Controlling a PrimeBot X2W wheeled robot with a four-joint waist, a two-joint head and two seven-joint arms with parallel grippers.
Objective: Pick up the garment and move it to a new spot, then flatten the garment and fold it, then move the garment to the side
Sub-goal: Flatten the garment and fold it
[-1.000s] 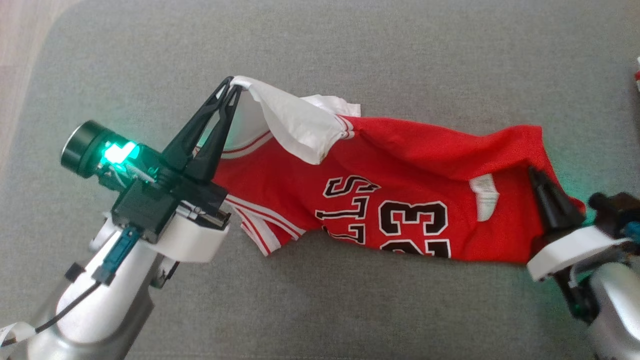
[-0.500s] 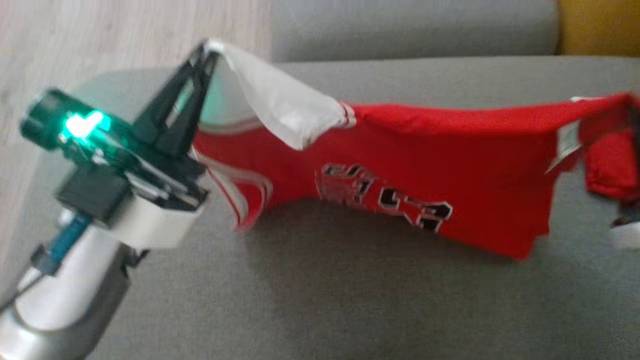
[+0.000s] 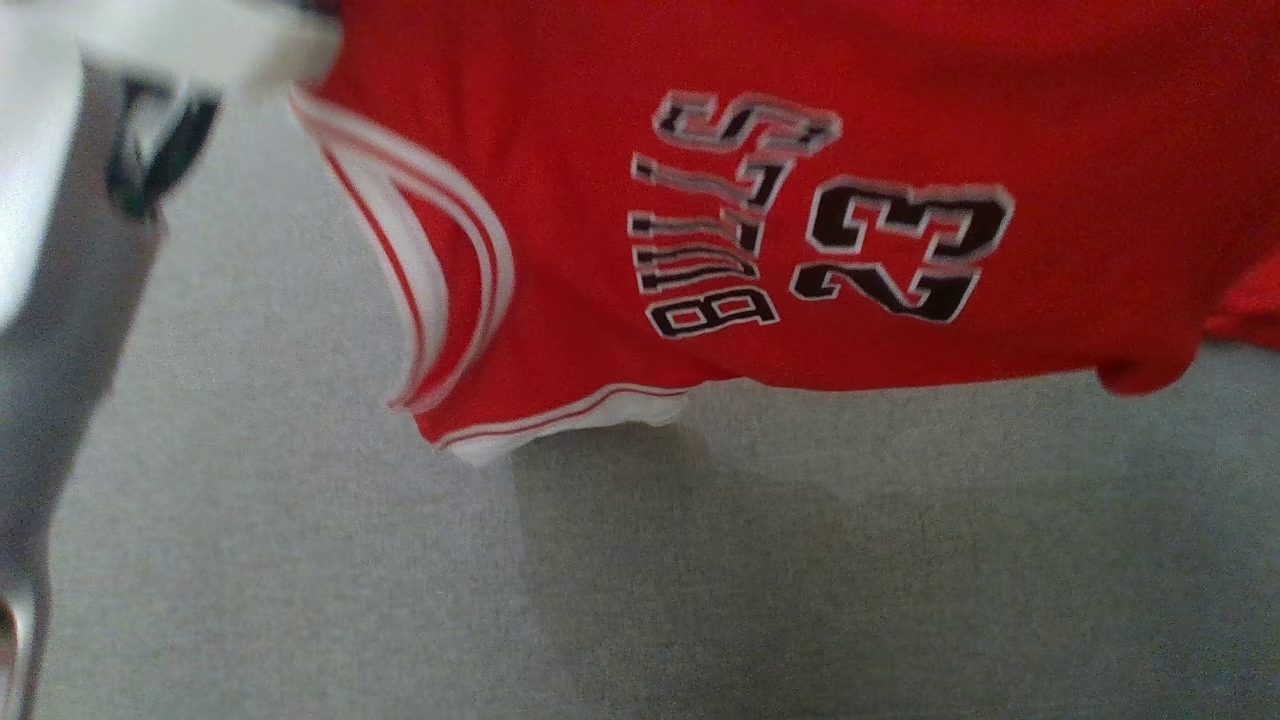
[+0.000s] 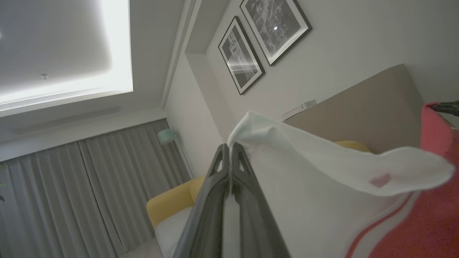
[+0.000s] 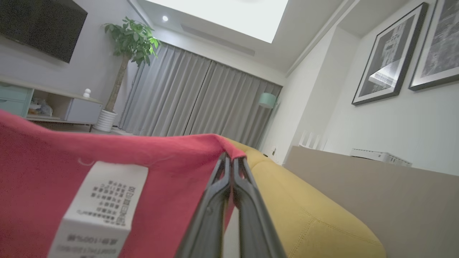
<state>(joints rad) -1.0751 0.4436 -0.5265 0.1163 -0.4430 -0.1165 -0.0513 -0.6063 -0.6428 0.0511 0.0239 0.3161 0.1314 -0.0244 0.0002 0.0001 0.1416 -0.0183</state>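
The red sports jersey with white trim and black lettering (image 3: 580, 200) is hanging stretched sideways above the grey woven sofa cushion (image 3: 700, 560) and throwing a shadow onto it. Whether its lowest white hem is brushing the cushion is hard to tell. The head view is blurring, and the frame is cutting off the jersey's top edge and right end. A pale forearm (image 3: 50, 230) is showing smeared at the upper left, its far end out of frame. In the left wrist view the left gripper (image 4: 228, 147) is pinching a white fold of the jersey, fingers pressed together. The right gripper (image 5: 231, 157) is clamping the jersey's red edge likewise, beside a white care label (image 5: 100, 204) whose lower part is cut off.
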